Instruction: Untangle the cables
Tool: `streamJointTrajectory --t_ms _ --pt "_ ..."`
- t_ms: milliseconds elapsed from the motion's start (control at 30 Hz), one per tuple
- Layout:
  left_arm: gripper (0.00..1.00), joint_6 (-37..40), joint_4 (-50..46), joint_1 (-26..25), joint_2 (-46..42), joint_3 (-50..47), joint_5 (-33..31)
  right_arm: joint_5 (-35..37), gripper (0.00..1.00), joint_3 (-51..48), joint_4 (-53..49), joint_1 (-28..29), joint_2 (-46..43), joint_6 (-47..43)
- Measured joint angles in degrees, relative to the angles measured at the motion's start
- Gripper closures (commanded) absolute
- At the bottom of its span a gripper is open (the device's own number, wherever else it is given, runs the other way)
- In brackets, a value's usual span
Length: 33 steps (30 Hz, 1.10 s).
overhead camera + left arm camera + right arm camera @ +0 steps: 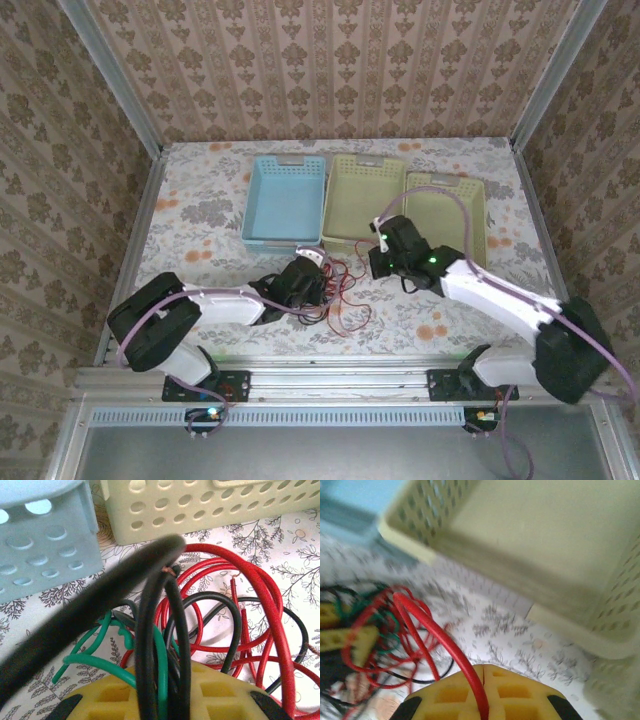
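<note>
The job is barely begun. The thin red cable [451,650], the thin black cable [150,630] and the thin green cable [87,658] lie looped through one another in a single heap on the floral worktop [200,220], just in front of the middle pale yellow-green perforated plastic basket [365,200], on the side toward the arm bases. No cable lies apart from the others yet, so all three remain to be separated.

Both arms have a hold. The left gripper [165,700], at the heap's left edge in front of that basket, has its fingers clenched on black loops, with a green strand caught alongside. The right gripper [482,692], close in front of the same basket, has its fingers clamped on the red cable, which runs from the seam between the yellow pads back into the heap.

A light blue perforated basket [285,200] stands touching the middle basket's left side, and a second pale yellow-green basket [450,230] sits at its right. The red loops encircle the black ones several times, so I judge that a straight pull would tighten the knot, and the basket walls leave little room behind.
</note>
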Motion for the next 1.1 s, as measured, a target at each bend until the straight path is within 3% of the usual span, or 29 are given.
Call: streamJointTrajectory --t_ms 467,833,1100 --pt "1.00 0.0 1.4 0.0 2.2 1.2 -1.5 4.5 1.00 12.0 0.4 -15.6 -20.0 0.7" --pt "1.00 -0.5 2.4 0.0 2.9 1.3 -2.0 4.7 1.00 17.4 2.2 -25.8 -21.0 1.0" --pt "1.00 -0.4 1.8 -0.1 2.9 1.6 -2.1 4.6 1.00 6.2 2.6 -30.5 -16.2 8.7"
